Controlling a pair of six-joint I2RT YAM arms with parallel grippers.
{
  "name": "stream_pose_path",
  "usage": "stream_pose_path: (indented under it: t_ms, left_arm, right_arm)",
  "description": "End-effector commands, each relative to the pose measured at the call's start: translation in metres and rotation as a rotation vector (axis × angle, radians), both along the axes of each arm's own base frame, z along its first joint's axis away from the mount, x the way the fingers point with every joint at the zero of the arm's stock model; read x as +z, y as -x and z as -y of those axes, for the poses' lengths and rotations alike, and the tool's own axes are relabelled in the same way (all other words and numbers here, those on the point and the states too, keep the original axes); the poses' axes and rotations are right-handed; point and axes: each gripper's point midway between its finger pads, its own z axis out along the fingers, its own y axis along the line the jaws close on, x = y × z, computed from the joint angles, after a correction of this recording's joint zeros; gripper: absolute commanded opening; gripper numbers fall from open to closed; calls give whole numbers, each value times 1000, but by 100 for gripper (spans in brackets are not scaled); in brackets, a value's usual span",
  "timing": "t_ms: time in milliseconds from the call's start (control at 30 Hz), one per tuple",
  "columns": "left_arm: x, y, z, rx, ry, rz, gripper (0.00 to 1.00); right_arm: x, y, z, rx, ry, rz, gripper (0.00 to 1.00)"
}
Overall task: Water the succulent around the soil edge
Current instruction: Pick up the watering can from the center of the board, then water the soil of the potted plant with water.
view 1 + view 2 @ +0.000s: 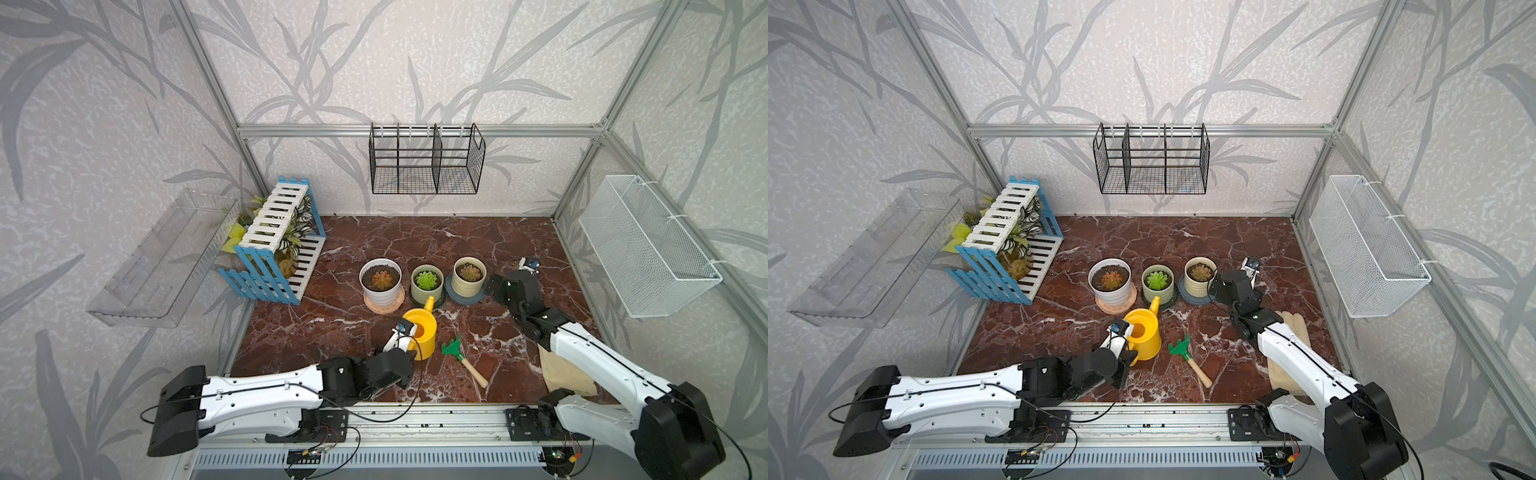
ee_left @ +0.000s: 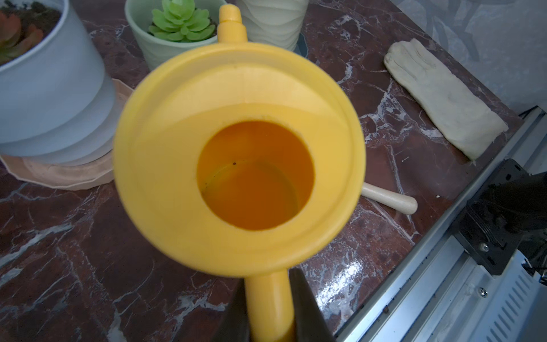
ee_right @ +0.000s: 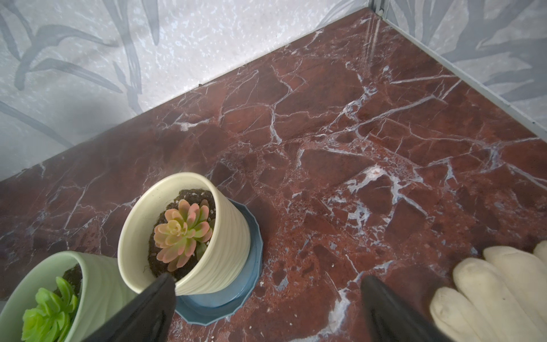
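yellow plastic, smooth and glossy: the watering can (image 1: 420,332) is near the middle of the table, just in front of the pale green pot (image 1: 427,292). its short spout (image 2: 231,23) points at the green succulent (image 2: 181,20), and its round mouth shows an orange inside. the left gripper (image 2: 269,314) is clamped on the can's handle (image 2: 270,293), a dark finger on each side. three ribbed pots stand in a row on saucers: a white pot (image 1: 380,291) with a reddish rosette, the green one, and a cream pot (image 3: 228,237) holding a pink rosette in dark soil on a blue saucer (image 3: 219,305). the right gripper (image 3: 266,311) hangs beside the cream pot, jaws wide apart. the table (image 1: 415,241) is red-brown marble with white veins, and the walls (image 1: 498,62) are grey and leaf-patterned.
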Motion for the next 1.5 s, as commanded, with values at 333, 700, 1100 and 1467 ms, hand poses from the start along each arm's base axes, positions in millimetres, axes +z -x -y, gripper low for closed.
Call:
stream_pose_path:
  t_ms: [333, 700, 1100, 1467]
  left_arm:
    - [49, -36, 36, -144, -142, -104, 0]
    - [69, -65, 80, -225, -155, -186, 0]
    - [64, -83, 94, -175, -194, -298, 0]
    - [69, -96, 84, -120, -205, -346, 0]
  right_arm:
    - [1, 12, 28, -120, 13, 1, 99]
    - [-1, 15, 37, -151, -13, 2, 99]
    - [-5, 15, 40, -165, -29, -8, 99]
    - [-7, 14, 40, -167, -28, -19, 99]
